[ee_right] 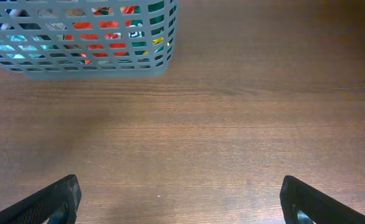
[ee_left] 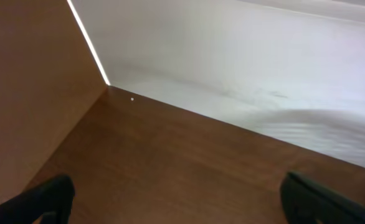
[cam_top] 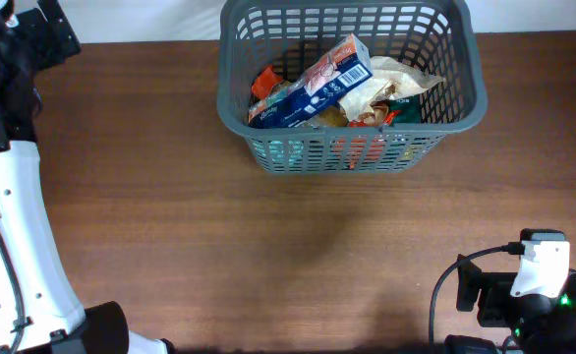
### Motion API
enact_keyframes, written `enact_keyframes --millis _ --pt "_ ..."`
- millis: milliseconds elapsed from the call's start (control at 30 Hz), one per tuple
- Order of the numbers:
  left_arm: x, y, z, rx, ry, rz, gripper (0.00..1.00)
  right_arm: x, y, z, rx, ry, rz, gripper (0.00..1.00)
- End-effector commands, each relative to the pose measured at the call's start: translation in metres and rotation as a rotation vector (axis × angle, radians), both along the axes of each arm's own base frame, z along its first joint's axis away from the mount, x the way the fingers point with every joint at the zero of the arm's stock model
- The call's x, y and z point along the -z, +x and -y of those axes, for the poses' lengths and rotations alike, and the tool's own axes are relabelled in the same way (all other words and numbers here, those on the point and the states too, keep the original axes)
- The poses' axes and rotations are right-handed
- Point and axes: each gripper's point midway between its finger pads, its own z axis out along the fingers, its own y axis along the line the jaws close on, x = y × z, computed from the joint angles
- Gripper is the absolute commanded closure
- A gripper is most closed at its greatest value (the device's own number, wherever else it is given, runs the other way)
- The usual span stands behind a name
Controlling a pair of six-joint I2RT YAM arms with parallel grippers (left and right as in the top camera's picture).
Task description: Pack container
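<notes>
Container: a large grey plastic basket (cam_top: 298,155), rectangular, with slotted lattice walls and a thick rim. It stands at the far edge of the brown wood-grain table (cam_top: 268,256), slightly right of the middle.
Contents: a blue, white and red printed packet (cam_top: 317,88) lies slantwise on top. A crinkled pale bag (cam_top: 391,84) touches it on the right and an orange-red packet (cam_top: 263,81) sits at the left wall. The heap stays below the rim.
Left gripper (ee_left: 185,205): fingers spread wide with nothing between them, over bare table near the far left corner, well apart from the basket.
Right gripper (ee_right: 185,208): fingers spread wide and empty, near the near right corner, facing the basket's front wall across open table.
Handling, basket: probably stiff and light for its bulk, and likely to slide on the smooth wood if nudged. The thick rim looks the soundest place to take hold, and the slots also offer purchase for a finger.
Handling, packets: they look soft, crackly and crushable, so they want a gentle pinch.
Hidden: whatever lies under the top packets shows only as red and teal patches through the lattice.
Cut off: each wrist view shows only the fingertips at its lower corners. The right wrist view catches only one corner of the basket.
Unclear: no handles can be made out from above, the packet print is unreadable, and no loose packet shows on the table.
</notes>
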Motion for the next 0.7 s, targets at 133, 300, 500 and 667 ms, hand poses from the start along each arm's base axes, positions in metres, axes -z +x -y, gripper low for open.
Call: enact_keyframes --millis 133,300,500,667 --pt "-0.006 -0.004 0.004 0.002 -0.014 0.018 0.01 0.0 -0.001 -0.002 -0.015 -0.003 0.006 0.01" --pt "-0.006 -0.004 0.004 0.002 -0.014 0.018 0.01 -0.006 0.004 0.003 0.004 -0.026 0.039 0.01" --pt "-0.006 -0.004 0.004 0.002 -0.014 0.018 0.01 -0.046 0.034 -0.005 -0.057 -0.028 0.294 0.01" --pt "-0.006 -0.004 0.004 0.002 -0.014 0.018 0.01 -0.07 0.042 -0.026 -0.181 -0.045 0.639 0.01"
